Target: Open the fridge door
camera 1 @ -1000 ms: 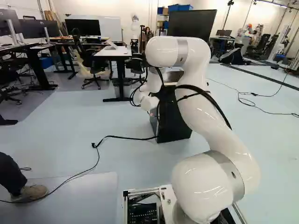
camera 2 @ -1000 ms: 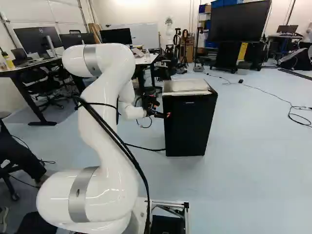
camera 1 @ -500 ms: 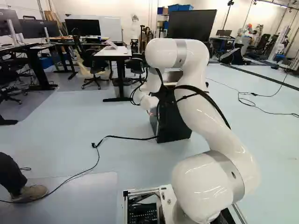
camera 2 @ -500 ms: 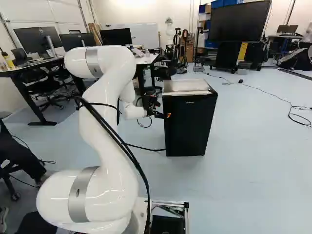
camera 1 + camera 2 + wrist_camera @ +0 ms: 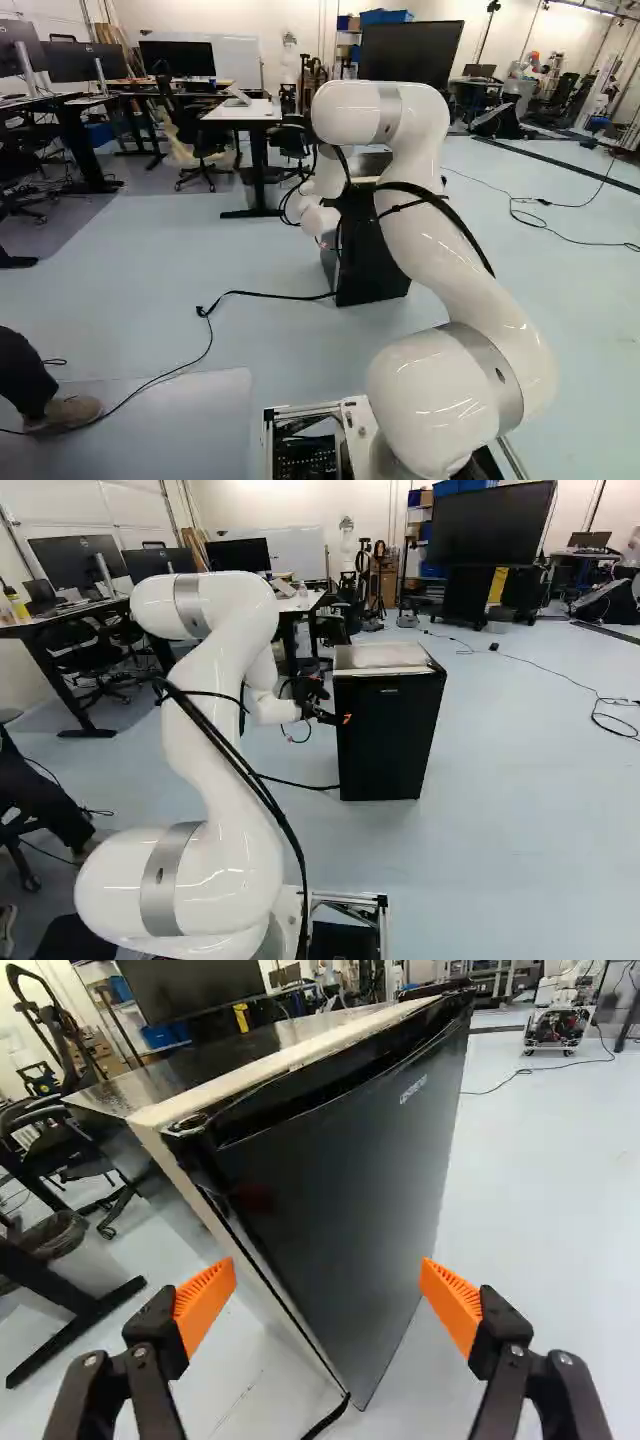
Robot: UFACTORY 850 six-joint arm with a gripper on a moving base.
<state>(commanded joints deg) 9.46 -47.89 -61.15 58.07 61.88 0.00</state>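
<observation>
Centrally, the black box-shaped fridge with a pale-rimmed top (image 5: 390, 745) stands upright on the pale blue-grey floor (image 5: 520, 830), right of the white arm (image 5: 200, 710) in the right base view. Its flat black door (image 5: 350, 1170) is shut against the cabinet, a narrow seam running down the side edge; the interior is hidden, so its contents cannot be determined. The black fingers (image 5: 326, 717) reach to the side edge of the fridge nearest the arm. In the wrist view they are spread wide and grasp nothing; their ribbed orange pads (image 5: 205, 1305) face each other across a gap, with the lower part of the fridge seen ahead between them. Whether either finger touches the fridge cannot be told.

Other containers: a grey waste bin with a dark liner (image 5: 90, 1272) stands beside a desk leg (image 5: 75, 1330), its contents indistinct. Blue storage bins (image 5: 385, 16) sit high on a rack in the background, their insides out of sight. The open metal-framed base compartment (image 5: 300, 408) holds a black electronics unit (image 5: 305, 458). A thin black cable (image 5: 265, 294) runs along the floor to the foot of the fridge.
</observation>
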